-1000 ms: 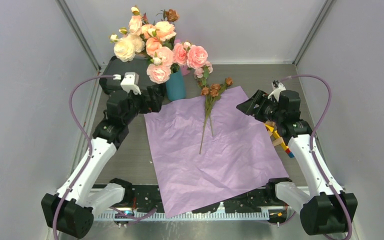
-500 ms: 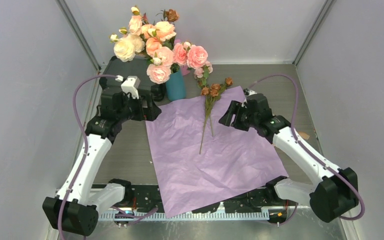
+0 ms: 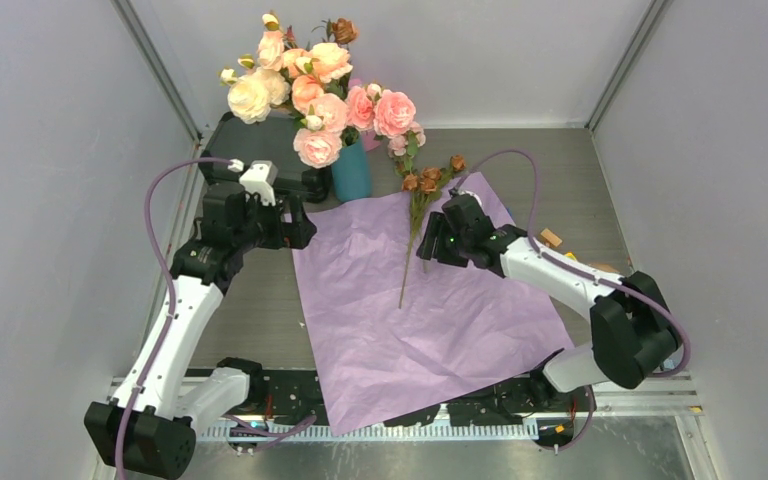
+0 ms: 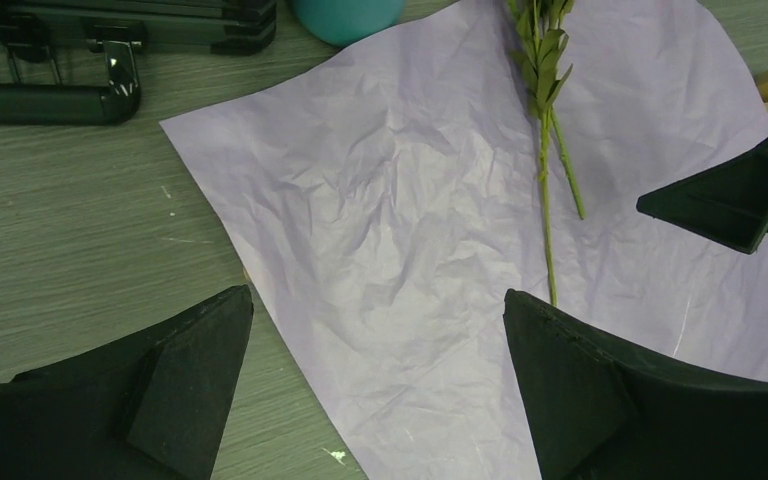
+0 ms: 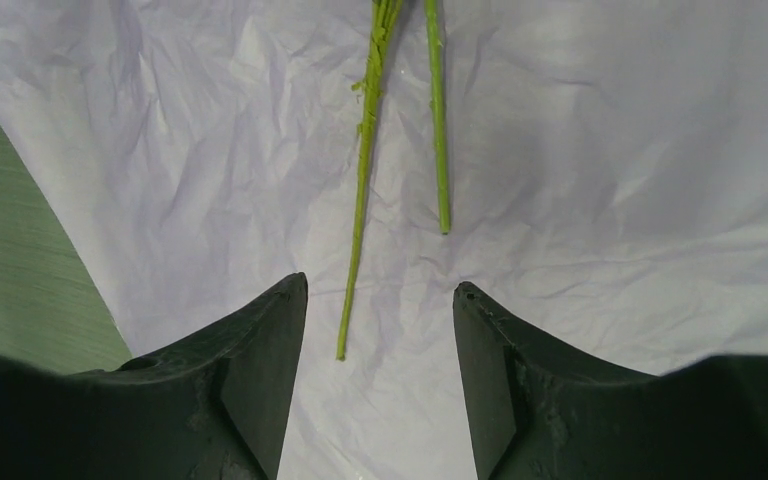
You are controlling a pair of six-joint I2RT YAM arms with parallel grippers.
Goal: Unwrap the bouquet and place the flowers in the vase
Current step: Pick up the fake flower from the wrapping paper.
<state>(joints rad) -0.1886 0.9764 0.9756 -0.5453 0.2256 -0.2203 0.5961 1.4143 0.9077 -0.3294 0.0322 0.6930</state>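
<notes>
Flowers (image 3: 420,205): loose on unwrapped paper (image 3: 440,320), far-centre, nr vase (image 3: 351,172).
R gripper (image 5: 380,300): swung in from right edge; jaws apart, narrowing over stem ends, empty.
L gripper (image 4: 375,305): wide open.
Next: stem pick likely.

The flowers (image 3: 412,245) lay on the paper (image 3: 430,320) spread mid-bench (image 3: 250,310); the vase (image 3: 351,175) stood at the paper's eleven o'clock.

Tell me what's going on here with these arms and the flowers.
The pink-lilac paper lies unwrapped and flat. The teal vase already holds roses, but one brown-rose sprig lies on the paper. The right gripper hovers open over its stems; the left gripper hangs open by the paper's left edge.
</notes>
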